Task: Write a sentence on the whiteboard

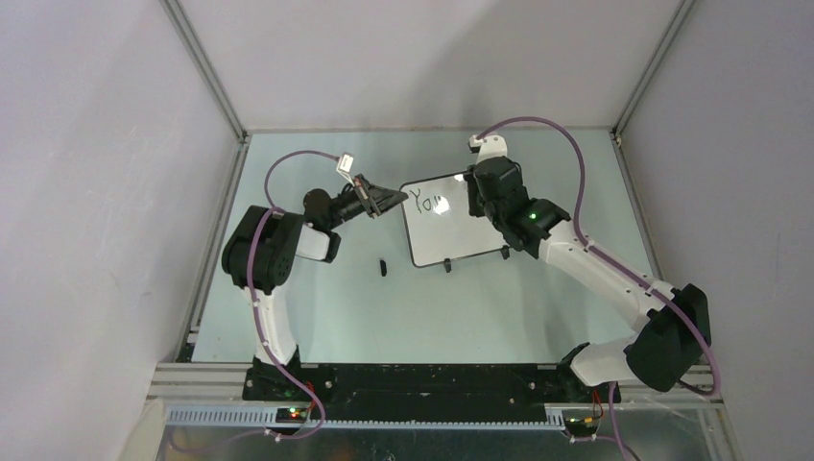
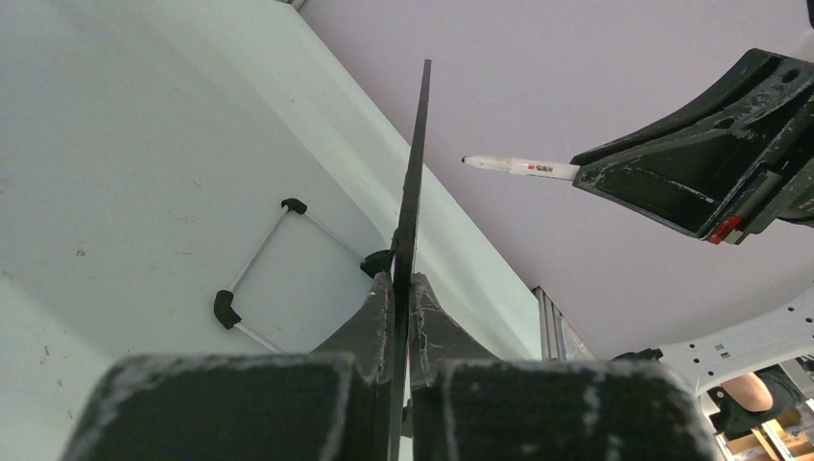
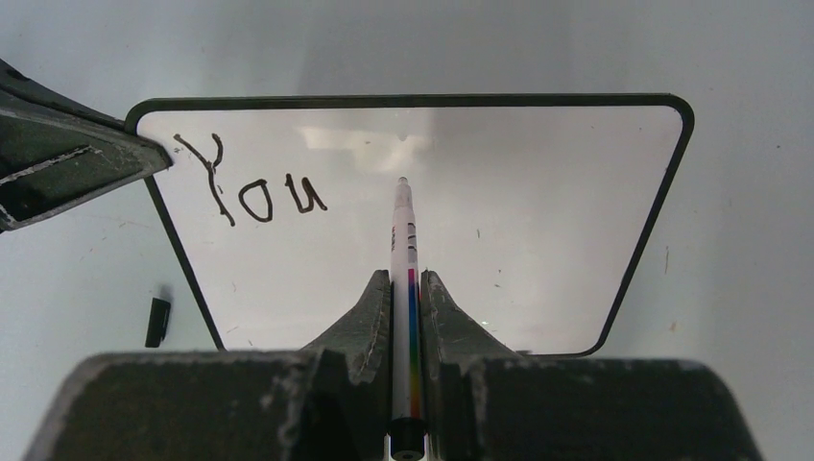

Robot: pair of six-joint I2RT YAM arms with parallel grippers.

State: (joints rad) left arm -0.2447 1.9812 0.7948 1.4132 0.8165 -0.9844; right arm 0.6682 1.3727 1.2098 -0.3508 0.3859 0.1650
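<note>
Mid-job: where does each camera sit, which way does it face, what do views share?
Top external: above, behind the bases, looking down; left arm, right arm, whiteboard between.
Left wrist: looks along left pincer clamping the whiteboard edge-on; right pincer, marker beyond.
Right wrist: looks along right pincer and marker at the board face reading "You".
Shared: all show the whiteboard.

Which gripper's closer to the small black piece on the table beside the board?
Left. The left gripper, clamping the left edge of the whiteboard, is just beyond the black piece; the right gripper, holding the marker, is over the board's face.
</note>
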